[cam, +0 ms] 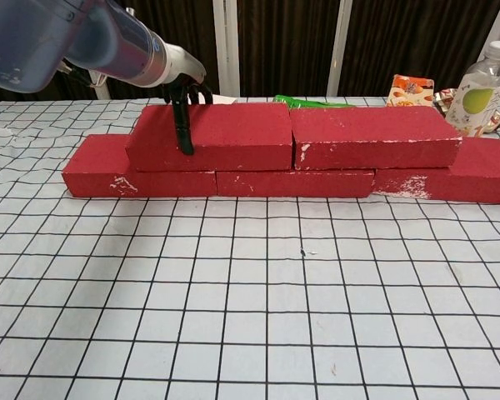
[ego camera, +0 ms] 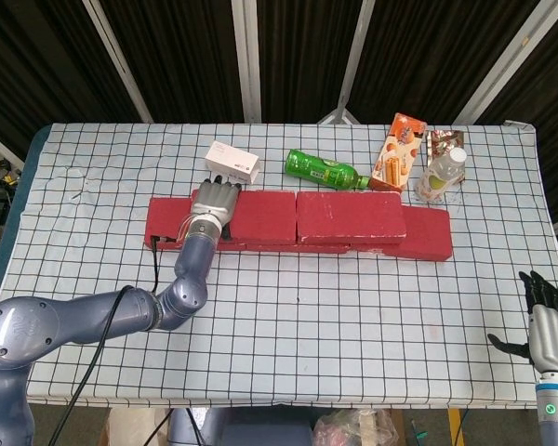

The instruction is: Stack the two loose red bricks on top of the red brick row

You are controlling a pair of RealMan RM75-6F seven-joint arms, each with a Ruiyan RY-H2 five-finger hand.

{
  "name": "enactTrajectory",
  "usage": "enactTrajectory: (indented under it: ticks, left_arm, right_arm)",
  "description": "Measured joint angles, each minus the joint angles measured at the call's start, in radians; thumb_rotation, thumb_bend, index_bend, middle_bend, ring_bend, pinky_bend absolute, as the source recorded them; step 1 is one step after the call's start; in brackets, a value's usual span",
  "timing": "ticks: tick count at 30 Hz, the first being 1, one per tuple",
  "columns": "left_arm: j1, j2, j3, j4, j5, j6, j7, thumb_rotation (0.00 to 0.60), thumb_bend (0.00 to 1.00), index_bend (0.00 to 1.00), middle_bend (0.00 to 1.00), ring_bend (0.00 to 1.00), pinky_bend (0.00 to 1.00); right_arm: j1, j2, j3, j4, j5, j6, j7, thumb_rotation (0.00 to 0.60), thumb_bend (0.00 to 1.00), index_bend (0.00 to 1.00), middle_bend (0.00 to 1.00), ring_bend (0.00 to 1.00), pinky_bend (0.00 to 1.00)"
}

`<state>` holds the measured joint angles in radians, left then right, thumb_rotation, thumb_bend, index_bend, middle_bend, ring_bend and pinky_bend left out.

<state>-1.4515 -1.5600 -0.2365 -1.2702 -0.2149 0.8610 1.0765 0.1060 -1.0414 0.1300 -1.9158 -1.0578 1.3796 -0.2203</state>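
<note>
- Left robot hand: lies over the left end of the left top brick, thumb down its front face, fingers draped over the top and back edge; it grips the brick, probably to seat it against its neighbour.
- Brick row: three red bricks end to end on the bench, serving as the base course.
- Left top brick: sits on the row, bridging the joint below, its right end touching the right top brick.
- Right top brick: rests on the row, free of any hand; it appears already placed.
- White box, green bottle, snack carton, clear bottle: lie behind the row, apart from the work.
- Right robot hand: holds nothing, fingers spread, idle at the near right bench edge.
</note>
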Motion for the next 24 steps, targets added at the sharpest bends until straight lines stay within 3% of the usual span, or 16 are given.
enactTrajectory:
  ticks: [18,24]
  left_arm:
    - [0.011,-0.021,-0.031,0.02,-0.004,0.01,0.03,0.6,0.01,0.23,0.18,0.05,0.13]
    - [0.014,-0.021,-0.04,0.017,-0.005,0.012,0.039,0.6,0.0,0.19,0.13,0.04,0.12]
  right_arm:
    - [0.001,-0.002,0.0,0.004,0.006,-0.002,-0.004,0.6,0.15,0.06,0.0,0.0,0.0]
    - [0.002,-0.003,-0.001,0.004,0.007,-0.002,-0.007,0.6,0.15,0.06,0.0,0.0,0.0]
